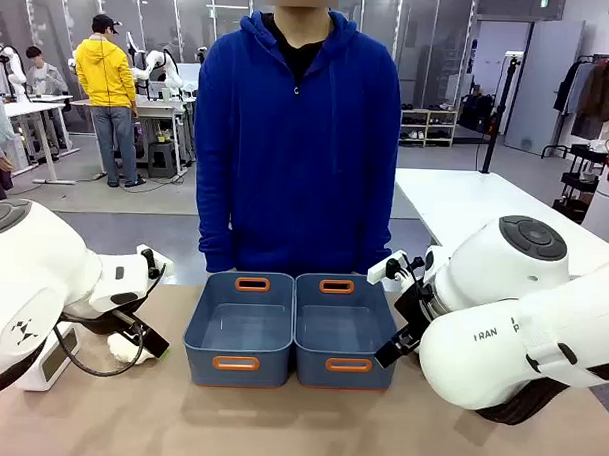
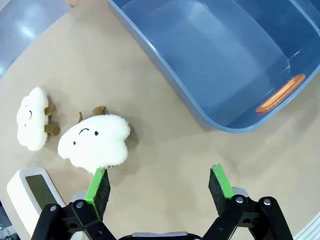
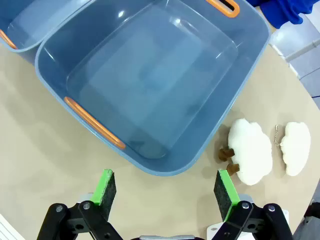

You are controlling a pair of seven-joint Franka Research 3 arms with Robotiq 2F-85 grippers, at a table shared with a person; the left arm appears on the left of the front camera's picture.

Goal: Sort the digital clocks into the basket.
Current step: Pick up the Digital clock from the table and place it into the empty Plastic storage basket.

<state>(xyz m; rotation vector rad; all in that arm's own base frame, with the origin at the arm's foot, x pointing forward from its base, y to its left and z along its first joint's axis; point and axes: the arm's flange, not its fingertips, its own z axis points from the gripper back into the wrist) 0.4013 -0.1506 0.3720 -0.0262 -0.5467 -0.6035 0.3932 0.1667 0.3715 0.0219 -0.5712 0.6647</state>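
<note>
At left of desk (image 2: 170, 150), L claw (image 2: 159, 175) hung apart near clock (image 2: 36, 192), R claw (image 3: 165, 177) apart too; none binned yet, nxt prob. grab it.

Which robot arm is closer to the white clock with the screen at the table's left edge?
Left. The left end effector hovers open just beside the clock. The right end effector hangs at the right-hand basket, across the table from the clock.
</note>
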